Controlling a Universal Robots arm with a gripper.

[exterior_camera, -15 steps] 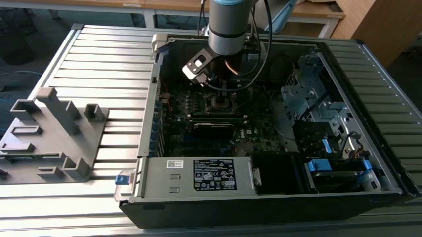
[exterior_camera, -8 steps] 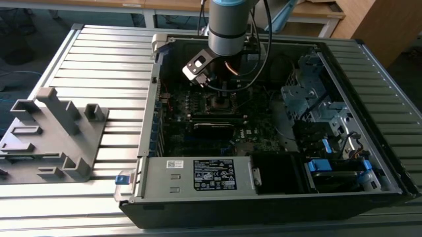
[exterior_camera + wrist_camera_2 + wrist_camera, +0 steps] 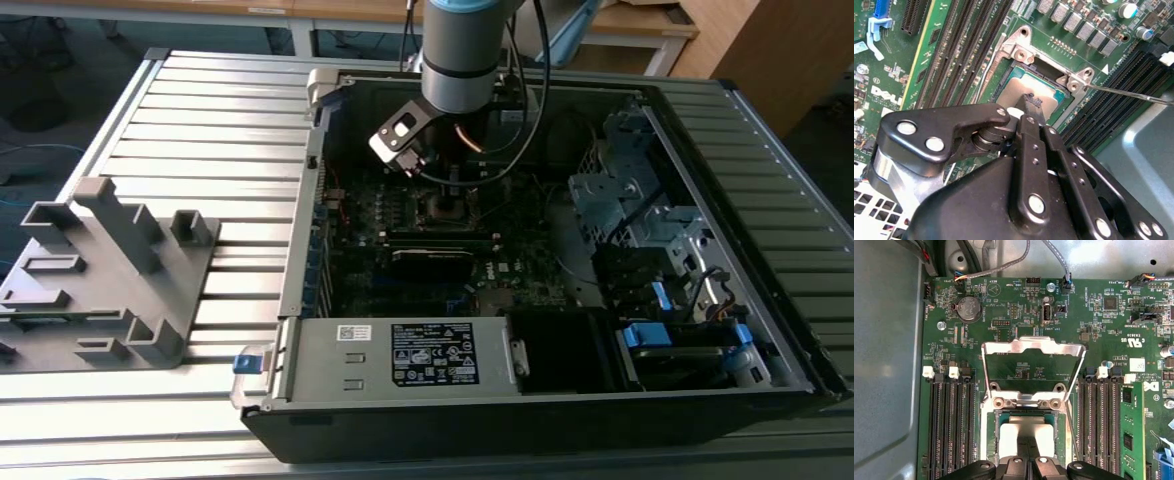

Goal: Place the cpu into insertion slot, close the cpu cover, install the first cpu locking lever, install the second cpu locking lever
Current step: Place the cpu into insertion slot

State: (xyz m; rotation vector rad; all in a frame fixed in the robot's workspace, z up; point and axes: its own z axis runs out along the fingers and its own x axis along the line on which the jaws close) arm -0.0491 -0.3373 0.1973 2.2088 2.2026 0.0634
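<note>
The cpu (image 3: 1021, 86) (image 3: 1026, 432), a flat silver-grey square, lies in the insertion slot (image 3: 1019, 50) (image 3: 989, 440) on the green motherboard. My gripper (image 3: 1032, 101) (image 3: 1027, 450) stands straight over it, its narrow black fingers shut together with the tips at the middle of the chip's top. The cpu cover (image 3: 1034, 346), a thin metal frame, stands raised on its hinge beyond the slot. A thin locking lever (image 3: 1134, 93) sticks out free beside the slot. In the exterior view the gripper (image 3: 447, 185) reaches down into the open computer case over the slot (image 3: 445, 208).
Black memory slots (image 3: 951, 430) (image 3: 1099, 425) flank the socket on both sides. A labelled grey power-supply box (image 3: 400, 355) and drive bays (image 3: 641, 200) crowd the case. A grey plastic fixture (image 3: 107, 270) stands on the slatted table at the exterior view's left. Cables (image 3: 534, 110) hang near the arm.
</note>
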